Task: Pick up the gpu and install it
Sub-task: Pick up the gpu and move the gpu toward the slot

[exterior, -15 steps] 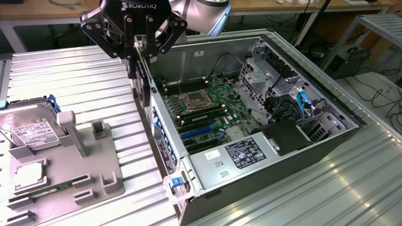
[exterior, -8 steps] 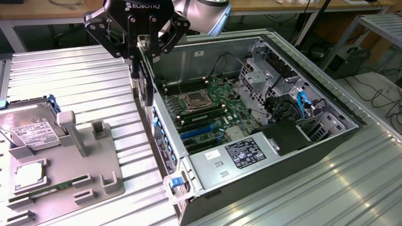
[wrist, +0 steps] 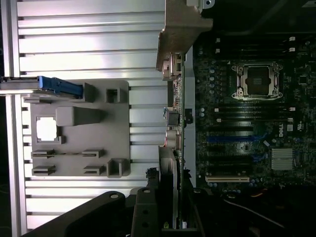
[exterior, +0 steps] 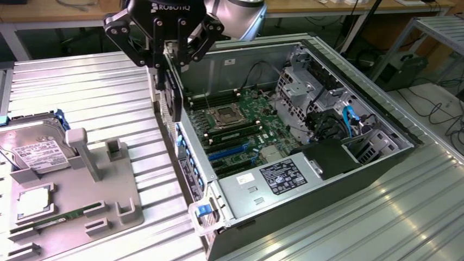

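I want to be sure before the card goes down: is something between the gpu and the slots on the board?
No cable or card lies across the slots. But the gpu, held by the gripper, hangs about over the case wall, beside the board.

A ribbed aluminium bench (exterior: 87,81) fills the foreground, its slats glaring under bright light toward the exterior view's lower right. Behind it runs a wooden desk (exterior: 326,7) with dark space beneath. At the exterior view's right, a metal rack (exterior: 435,27) and a dark box (exterior: 399,68) stand on a pale floor (exterior: 413,100) strewn with cables (exterior: 442,111).
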Tool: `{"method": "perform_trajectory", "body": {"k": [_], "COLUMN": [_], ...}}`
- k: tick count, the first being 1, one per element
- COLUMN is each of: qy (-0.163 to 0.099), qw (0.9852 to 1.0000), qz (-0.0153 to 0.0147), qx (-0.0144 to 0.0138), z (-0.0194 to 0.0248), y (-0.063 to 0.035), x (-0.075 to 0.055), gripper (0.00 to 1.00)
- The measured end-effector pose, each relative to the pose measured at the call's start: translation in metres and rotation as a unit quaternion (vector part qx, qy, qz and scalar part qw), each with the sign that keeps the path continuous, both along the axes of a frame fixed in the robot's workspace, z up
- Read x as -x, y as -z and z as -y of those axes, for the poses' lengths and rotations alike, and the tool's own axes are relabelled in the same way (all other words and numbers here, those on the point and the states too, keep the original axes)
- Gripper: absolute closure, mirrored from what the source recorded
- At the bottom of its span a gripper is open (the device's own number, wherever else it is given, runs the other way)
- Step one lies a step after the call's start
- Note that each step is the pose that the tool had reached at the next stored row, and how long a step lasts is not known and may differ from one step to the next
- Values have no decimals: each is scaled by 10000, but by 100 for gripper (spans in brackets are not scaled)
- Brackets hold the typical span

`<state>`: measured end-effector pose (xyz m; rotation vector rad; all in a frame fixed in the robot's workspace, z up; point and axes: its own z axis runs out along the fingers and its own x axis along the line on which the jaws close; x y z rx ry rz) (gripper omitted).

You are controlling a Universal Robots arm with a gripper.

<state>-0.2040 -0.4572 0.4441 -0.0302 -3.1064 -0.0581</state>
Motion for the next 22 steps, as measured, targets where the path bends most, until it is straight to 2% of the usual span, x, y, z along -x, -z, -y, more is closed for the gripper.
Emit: {"method": "perform_trajectory", "body": {"k": [22], "qy": [0], "qw": [10000], "qz": [0], "qx": [1], "z": [0], "y": [18], "x": [-139], "gripper": [73]}}
